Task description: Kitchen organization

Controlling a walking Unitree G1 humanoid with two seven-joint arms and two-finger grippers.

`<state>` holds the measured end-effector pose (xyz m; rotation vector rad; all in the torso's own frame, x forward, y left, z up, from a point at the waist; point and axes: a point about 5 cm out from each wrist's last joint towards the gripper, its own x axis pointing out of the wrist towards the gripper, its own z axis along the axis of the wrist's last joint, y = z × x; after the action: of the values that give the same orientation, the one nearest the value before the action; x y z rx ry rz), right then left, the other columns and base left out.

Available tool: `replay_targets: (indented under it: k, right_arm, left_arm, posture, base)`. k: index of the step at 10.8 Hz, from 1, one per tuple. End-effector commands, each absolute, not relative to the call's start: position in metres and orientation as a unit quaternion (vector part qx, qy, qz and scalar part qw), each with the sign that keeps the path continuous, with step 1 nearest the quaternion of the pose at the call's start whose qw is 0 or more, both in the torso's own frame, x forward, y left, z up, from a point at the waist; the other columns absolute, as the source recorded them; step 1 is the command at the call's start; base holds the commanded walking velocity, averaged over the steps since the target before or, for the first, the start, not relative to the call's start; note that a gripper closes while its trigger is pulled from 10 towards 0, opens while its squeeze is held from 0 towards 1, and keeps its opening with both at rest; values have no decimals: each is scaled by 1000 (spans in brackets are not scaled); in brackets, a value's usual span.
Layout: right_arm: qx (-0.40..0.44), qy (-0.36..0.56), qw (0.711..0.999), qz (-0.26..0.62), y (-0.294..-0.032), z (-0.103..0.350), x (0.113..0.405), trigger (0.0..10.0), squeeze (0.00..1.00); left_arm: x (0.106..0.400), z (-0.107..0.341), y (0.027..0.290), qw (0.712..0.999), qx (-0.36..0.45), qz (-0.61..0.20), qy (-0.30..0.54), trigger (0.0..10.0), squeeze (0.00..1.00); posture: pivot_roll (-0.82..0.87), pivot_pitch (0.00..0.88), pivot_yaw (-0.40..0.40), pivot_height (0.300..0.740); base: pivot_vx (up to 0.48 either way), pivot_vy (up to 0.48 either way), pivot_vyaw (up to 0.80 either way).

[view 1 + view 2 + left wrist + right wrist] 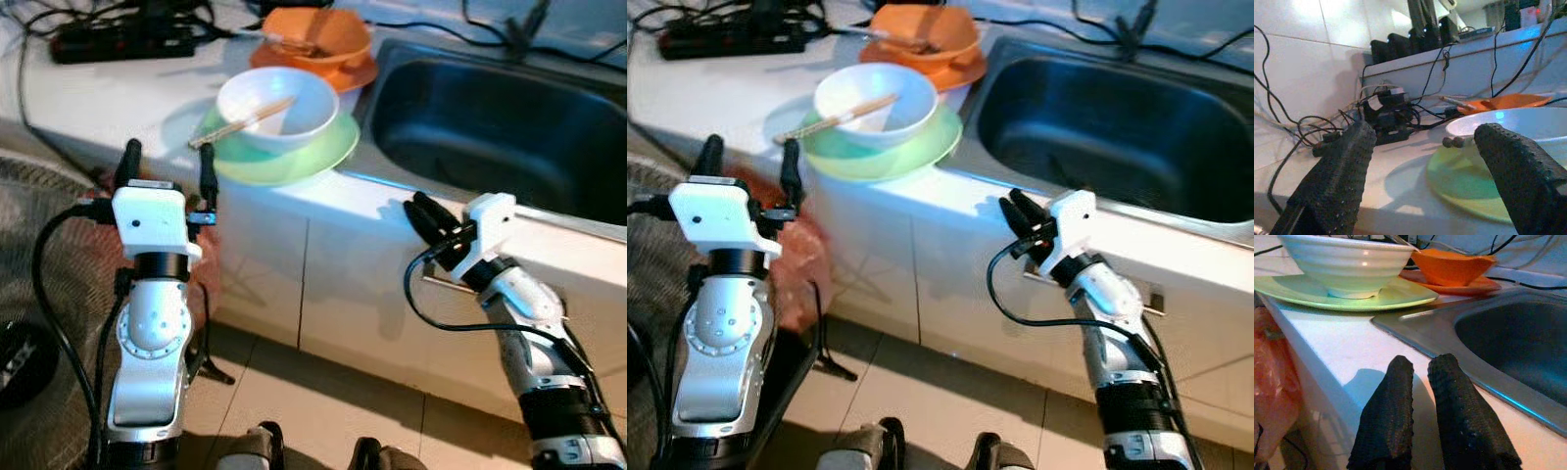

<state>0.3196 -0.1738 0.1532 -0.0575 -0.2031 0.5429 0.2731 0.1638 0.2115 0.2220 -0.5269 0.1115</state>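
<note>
A white bowl (279, 106) holding chopsticks (241, 122) rests on a green plate (294, 157) at the counter's front edge. Behind it an orange bowl (317, 36) sits on an orange plate (345, 74). My left gripper (168, 166) is open, held just in front of the counter to the left of the green plate (1464, 181), with nothing between its fingers. My right gripper (427, 217) is shut and empty, its fingertips (1400, 377) at the counter edge in front of the steel sink (500, 127).
A black power strip (122, 39) and tangled cables lie at the back left of the white counter (88, 98). A reddish plastic bag (789, 250) hangs by the cabinet front. A round fan grille (39, 294) stands at the left. Tiled floor lies below.
</note>
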Motion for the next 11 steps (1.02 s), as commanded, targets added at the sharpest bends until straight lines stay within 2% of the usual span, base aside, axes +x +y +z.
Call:
replay_targets:
  k: [1,3,11]
  right_arm:
    - [-18,-118,966,230,-186,164,324,10000,0]
    - [-13,-186,962,201,-191,188,325,10000,0]
    - [-18,-194,957,215,-186,194,324,10000,0]
  left_arm:
    - [274,209,164,960,110,54,-252,10000,0]
    - [273,208,163,960,110,52,-253,10000,0]
    - [273,208,162,960,110,51,-254,10000,0]
  posture:
    - [90,180,-12,740]
    - [90,180,-12,740]
    - [88,175,-14,740]
  base:
    - [266,0,-413]
    - [264,0,-231]
    - [65,0,0]
